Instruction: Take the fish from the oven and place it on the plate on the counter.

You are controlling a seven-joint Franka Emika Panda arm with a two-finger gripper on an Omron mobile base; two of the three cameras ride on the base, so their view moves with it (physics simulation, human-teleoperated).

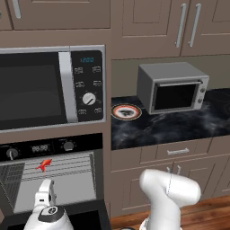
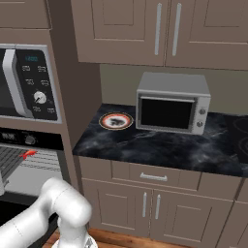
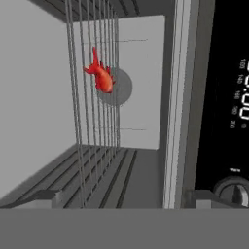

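Lighting's flat and even all over, typical render, no obvious lamp anywhere. Barely any shadows, just a soft dark patch under the toaster oven [image 1: 173, 87] on the counter [image 1: 179, 126], whose glossy top has a faint sheen. Everything looks a bit soft and low-res. Beyond the fingertips [image 3: 44, 198], the oven [image 3: 136, 82] interior is pale grey and evenly lit.

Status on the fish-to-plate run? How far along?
Done: the oven stands open, its wire rack exposed. In hand: the claw, open and empty, sits at the oven mouth facing the fish, which lies on the rack, not yet touched. Left: reach in, grasp the fish, lift it out and carry it right to the plate on the counter, beside the toaster oven.
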